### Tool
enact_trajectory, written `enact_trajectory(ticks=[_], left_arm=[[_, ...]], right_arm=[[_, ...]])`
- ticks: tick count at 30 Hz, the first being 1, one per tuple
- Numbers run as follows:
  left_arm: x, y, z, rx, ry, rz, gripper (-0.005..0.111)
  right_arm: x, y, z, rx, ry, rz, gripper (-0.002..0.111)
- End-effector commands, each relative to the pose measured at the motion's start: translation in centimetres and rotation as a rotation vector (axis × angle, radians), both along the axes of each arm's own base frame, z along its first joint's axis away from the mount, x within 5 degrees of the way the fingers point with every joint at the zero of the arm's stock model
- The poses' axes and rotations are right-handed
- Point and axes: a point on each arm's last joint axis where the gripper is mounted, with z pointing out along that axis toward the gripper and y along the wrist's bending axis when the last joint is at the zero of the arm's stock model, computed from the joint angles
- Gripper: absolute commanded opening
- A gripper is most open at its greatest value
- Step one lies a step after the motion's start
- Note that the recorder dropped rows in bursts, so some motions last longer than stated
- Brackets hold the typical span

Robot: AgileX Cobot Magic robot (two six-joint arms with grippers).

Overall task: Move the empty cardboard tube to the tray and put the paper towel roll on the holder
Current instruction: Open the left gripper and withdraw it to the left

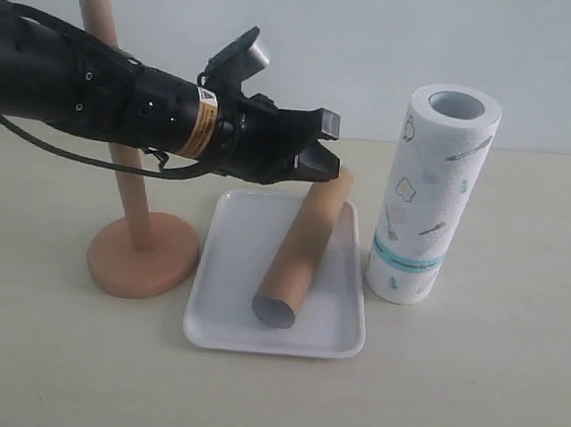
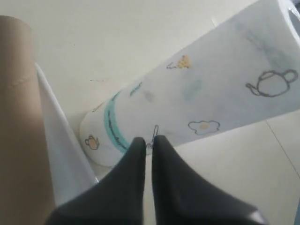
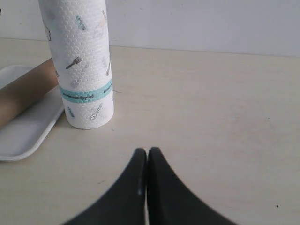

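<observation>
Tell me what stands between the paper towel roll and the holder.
Between paper towel roll and holder lie the tray and cardboard tube; the left arm crosses in front of the post.

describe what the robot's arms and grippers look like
The left arm is a black cylindrical body with a yellow label band, a black cable looped beneath and a grey-capped wrist camera. The left gripper and right gripper are smooth black wedges tapering to narrow tips.
</observation>
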Motion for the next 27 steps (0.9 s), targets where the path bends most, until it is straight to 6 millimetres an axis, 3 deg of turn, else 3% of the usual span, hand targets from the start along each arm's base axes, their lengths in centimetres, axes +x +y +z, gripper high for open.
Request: enact_trajectory(ticks=[1, 5, 8, 15, 22, 27], left_arm=[[-0.9, 0.1, 2.1, 0.018, -0.074, -0.065, 0.004], [-2.3, 0.9, 6.6, -0.008, -0.193, -0.071, 0.004], [-4.7, 2.2, 10.5, -0.055, -0.274, -0.077, 0.004], [-9.8, 5.1, 12.8, -0.063, -0.361, -0.076, 0.004], [-17.8, 9.1, 16.0, -0.138, -0.523, -0.146, 0.004], [-23.4, 12.6, 16.7, -0.187, -0.656, -0.096, 0.004]], right_arm=[[0.0, 0.0, 0.1, 0.002, -0.016, 0.001, 0.000], [0.0, 0.0, 0.1, 0.002, -0.016, 0.001, 0.000], [0.0, 0.0, 0.1, 0.002, -0.016, 0.001, 0.000], [0.0, 0.0, 0.1, 0.002, -0.016, 0.001, 0.000], [0.0, 0.0, 0.1, 0.002, -0.016, 0.001, 0.000], [0.0, 0.0, 0.1, 0.002, -0.016, 0.001, 0.000]])
